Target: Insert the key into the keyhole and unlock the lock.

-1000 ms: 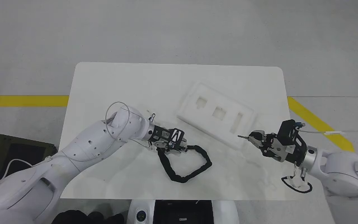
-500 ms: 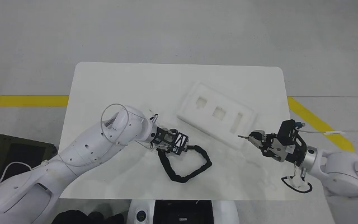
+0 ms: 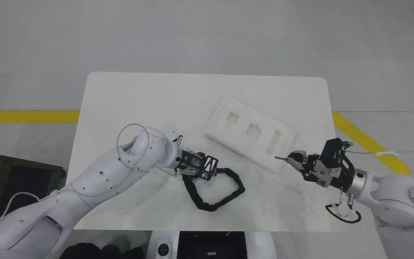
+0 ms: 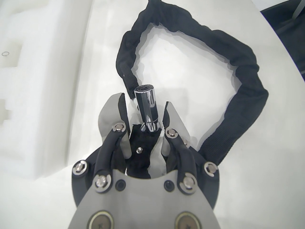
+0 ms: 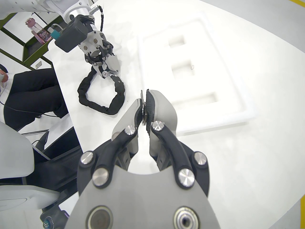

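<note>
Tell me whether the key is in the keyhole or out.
Out. The key sits pinched in the right end effector, well apart from the lock's silver cylinder at the left end effector; the keyhole end is bare.

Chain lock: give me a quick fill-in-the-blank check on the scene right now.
The right gripper is shut on a small metal ___.
The left gripper is closing around the black fabric-sleeved chain lock, whose chain lies in a ___ on the white table.
The white foam tray has ___ rectangular recesses.
Missing: key, loop, three.
</note>
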